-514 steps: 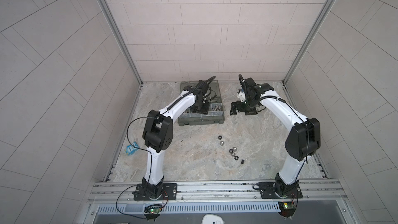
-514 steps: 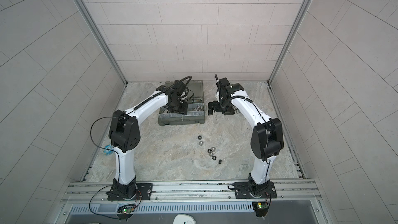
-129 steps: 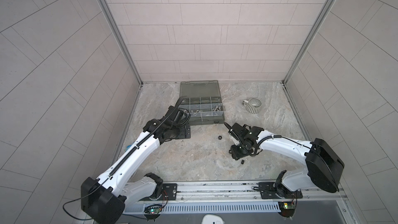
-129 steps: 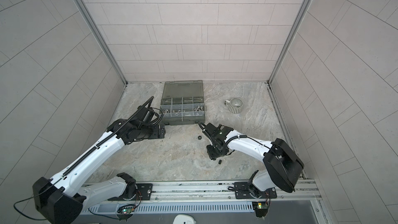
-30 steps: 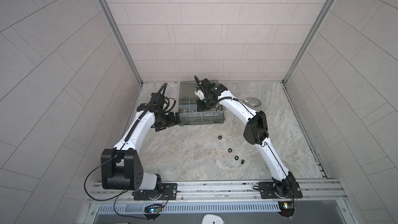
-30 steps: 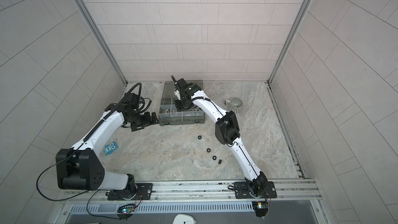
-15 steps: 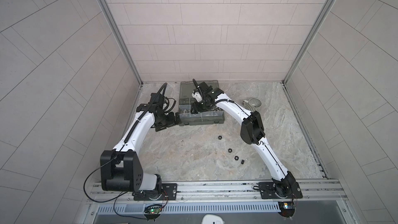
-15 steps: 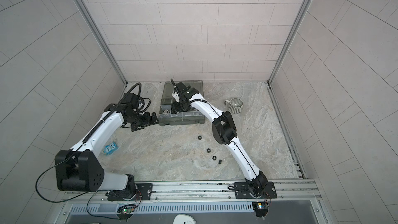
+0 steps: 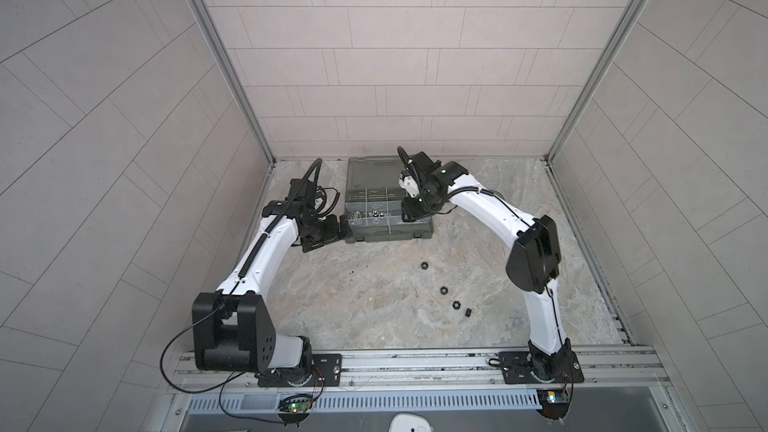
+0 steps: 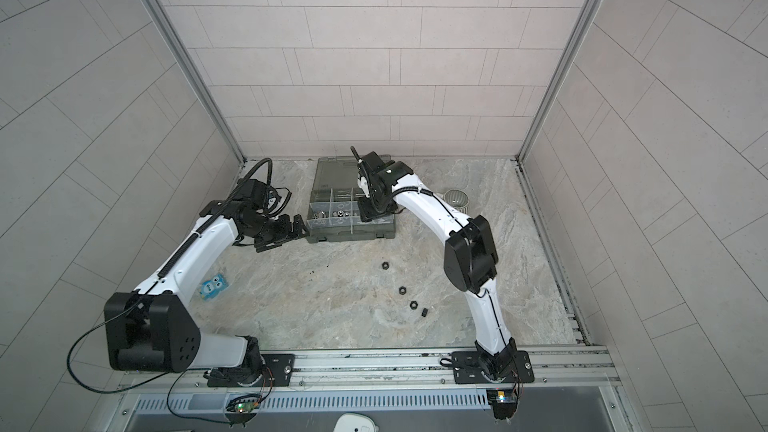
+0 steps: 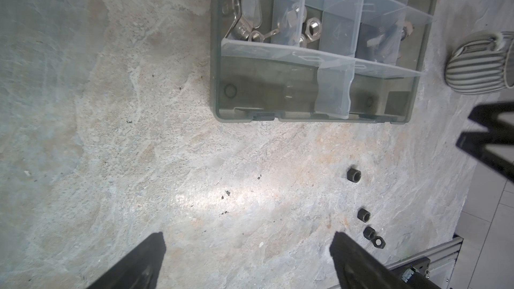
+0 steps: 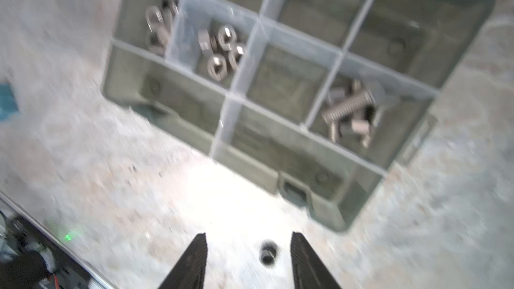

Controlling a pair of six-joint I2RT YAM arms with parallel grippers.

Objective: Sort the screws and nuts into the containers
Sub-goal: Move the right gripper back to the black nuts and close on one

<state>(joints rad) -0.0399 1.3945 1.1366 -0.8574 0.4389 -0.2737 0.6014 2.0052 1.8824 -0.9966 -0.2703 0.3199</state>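
Black hex nuts (image 9: 444, 290), four loose on the marbled tabletop (image 9: 353, 309): my right gripper (image 12: 249, 234), part-spread and empty, hangs above the right end of the grey-green plastic organizer case (image 9: 390, 236); nuts lie base-ward of it, nearer it than my wide-spread left gripper (image 11: 248, 234).

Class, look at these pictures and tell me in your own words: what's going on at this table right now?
A robot is sorting hardware into an open organizer case. Silver hex nuts, wing nuts and screws already lie in separate compartments. The right gripper hangs open over the case's right end, holding nothing. The left gripper is open beside the case's left edge. Four black nuts lie loose on the table, and a striped mug sits to the right of the case.
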